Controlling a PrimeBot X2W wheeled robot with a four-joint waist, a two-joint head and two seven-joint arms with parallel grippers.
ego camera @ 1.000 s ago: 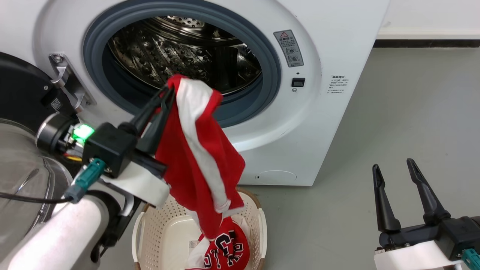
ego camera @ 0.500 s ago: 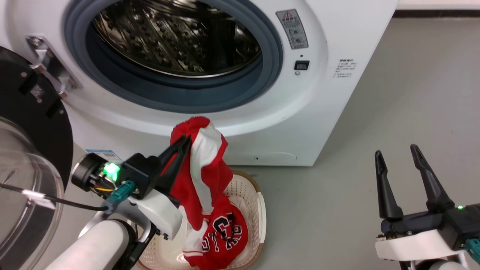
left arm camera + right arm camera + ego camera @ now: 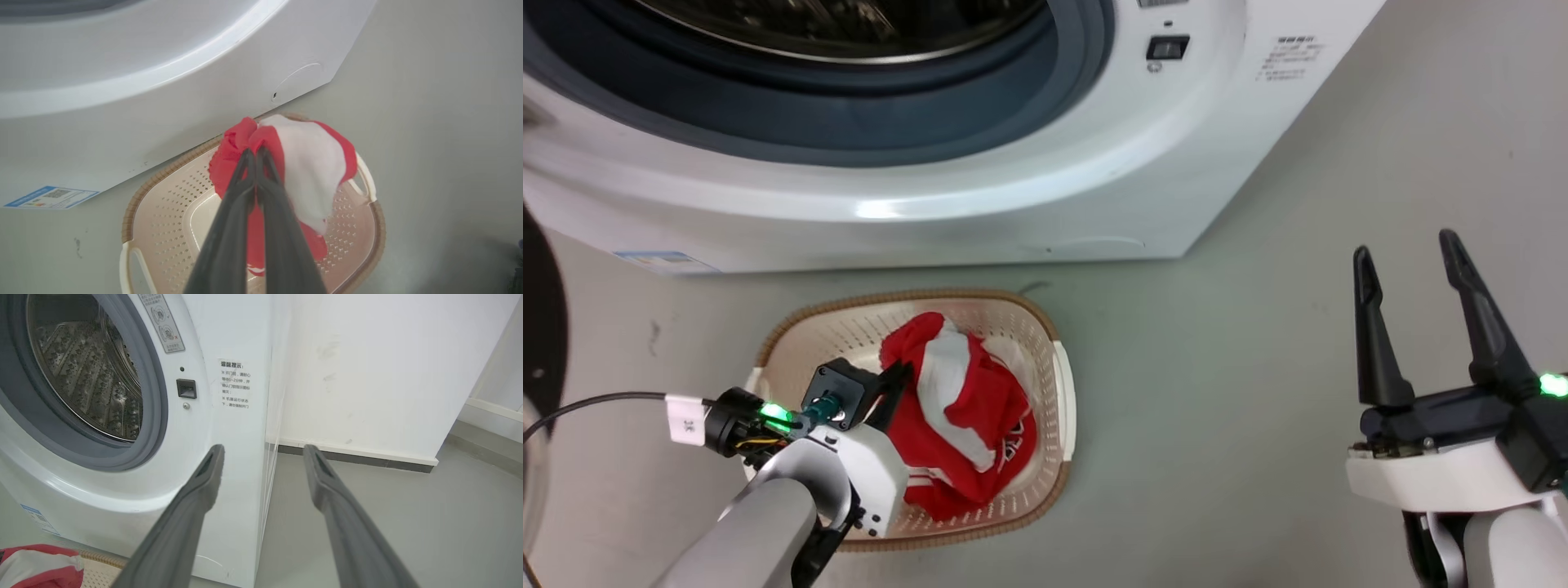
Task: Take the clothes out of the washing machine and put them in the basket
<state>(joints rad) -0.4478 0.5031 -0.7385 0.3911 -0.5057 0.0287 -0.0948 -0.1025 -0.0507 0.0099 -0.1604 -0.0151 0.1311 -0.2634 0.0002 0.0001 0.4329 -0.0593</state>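
Clothes (image 3: 956, 408), red with white panels, are bunched in the left claw (image 3: 254, 152), whose two dark fingers are pressed together on a fold of the cloth. Right beneath that claw sits the basket (image 3: 1058, 384) on the grey floor (image 3: 1217, 367), and the lower part of the bundle lies inside it, with a bit of lettering showing. Beyond the claw's tips stands the washing machine (image 3: 1013, 188), just behind the basket. Well off to its right, the right claw (image 3: 1406, 245) hovers over the floor, fingers spread wide, gripping nothing, the washer's drum opening ahead and to its left.
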